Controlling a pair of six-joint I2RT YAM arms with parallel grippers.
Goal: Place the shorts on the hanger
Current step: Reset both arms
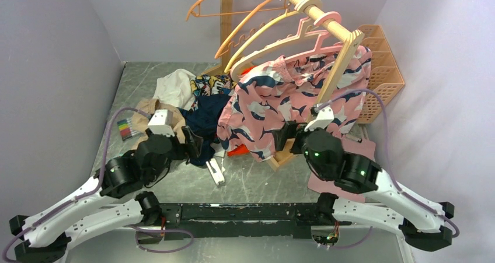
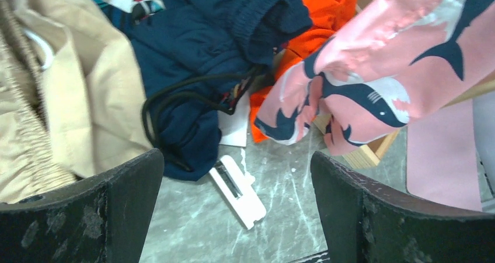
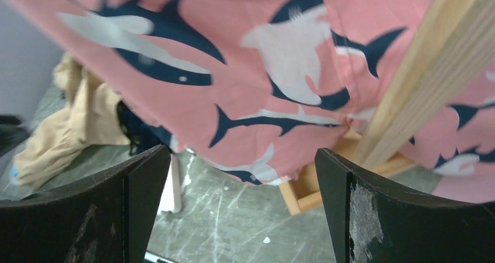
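The left hand [image 2: 236,155] is spread wide with nothing between its fingers, well above the grey marbled tabletop [image 2: 292,216]; just ahead of it lies a white plastic strip [image 2: 239,190], beyond that a navy garment [image 2: 198,53] with a black drawcord, a beige garment [image 2: 64,88] off to its left, an orange garment [image 2: 321,6] farther ahead, and a hem corner of the shorts [image 2: 373,82] dangling ahead to its right; the right hand [image 3: 242,152] is equally spread and empty, with the shorts hanging just in front of and above its fingers and a slanted wooden post [image 3: 420,82] of the rack ahead to its right; higher and farther, the shorts seem draped over the pink hanger [image 1: 315,41], which hooks on the wooden rail [image 1: 309,6], though how evenly they sit I cannot tell; the cloth looks light, thin and limp, likely to slide on smooth plastic and to bunch where pinched, so the gathered waistband is probably the surest hold, one side per hand, rather than a loose leg; farthest off stand a slotted basket [image 1: 379,70] and plain lilac walls [image 1: 52,70] closing in the tabletop on three sides.
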